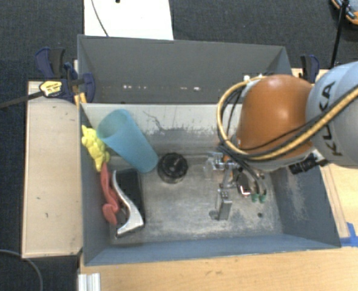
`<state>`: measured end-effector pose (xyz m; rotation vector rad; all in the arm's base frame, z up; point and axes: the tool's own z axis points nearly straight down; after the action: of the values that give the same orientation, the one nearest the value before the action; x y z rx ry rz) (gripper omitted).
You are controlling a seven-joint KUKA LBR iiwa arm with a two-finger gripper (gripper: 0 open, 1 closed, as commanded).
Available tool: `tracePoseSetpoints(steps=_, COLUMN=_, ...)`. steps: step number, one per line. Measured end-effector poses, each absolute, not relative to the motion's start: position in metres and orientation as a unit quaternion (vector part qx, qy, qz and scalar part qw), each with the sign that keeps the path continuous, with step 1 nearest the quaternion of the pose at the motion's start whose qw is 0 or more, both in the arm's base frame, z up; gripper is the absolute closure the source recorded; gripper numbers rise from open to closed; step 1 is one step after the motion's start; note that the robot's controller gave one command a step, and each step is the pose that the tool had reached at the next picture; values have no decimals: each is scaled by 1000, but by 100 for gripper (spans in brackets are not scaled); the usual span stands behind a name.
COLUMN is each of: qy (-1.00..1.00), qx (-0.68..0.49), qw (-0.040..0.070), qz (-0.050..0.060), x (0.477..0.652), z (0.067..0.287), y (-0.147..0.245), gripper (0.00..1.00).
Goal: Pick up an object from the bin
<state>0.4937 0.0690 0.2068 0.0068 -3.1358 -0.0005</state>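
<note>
Camera view: the end effector (222,206) hangs low over bare floor of the grey bin (300,223), right of the black round cap (172,166) and slightly nearer. It carries nothing that I can see. I cannot tell whether it is apart or together.

The cap is the closest thing to pick and lies clear of the end effector.

Risk (judgement): closing here would catch only floor. A sideways approach could nudge the cap, which looks round and might roll away.

Bin contents, near to far:
- A black-and-silver object (128,206) lies left of the cap and nearer.
- A red strip (108,193) lies further left again, along the wall.
- A blue cup (129,139) lies tipped over, just left of the cap and beyond it; its inside is hidden.
- A yellow lumpy toy (94,145) lies furthest left of the cap.
</note>
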Motion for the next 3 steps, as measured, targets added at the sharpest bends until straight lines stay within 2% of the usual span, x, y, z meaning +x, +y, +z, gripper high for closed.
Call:
tracePoseSetpoints(steps=1, qy=-1000, qx=1, qw=-1, qz=-1, x=495, z=211, y=69, gripper=0)
tracePoseSetpoints(steps=2, qy=-1000, qx=-9, qw=-4, qz=-1, x=528, z=183, y=61, gripper=0)
tracePoseSetpoints(steps=3, qy=-1000, qx=-18, qw=1, qz=0, x=529, z=185, y=64, gripper=0)
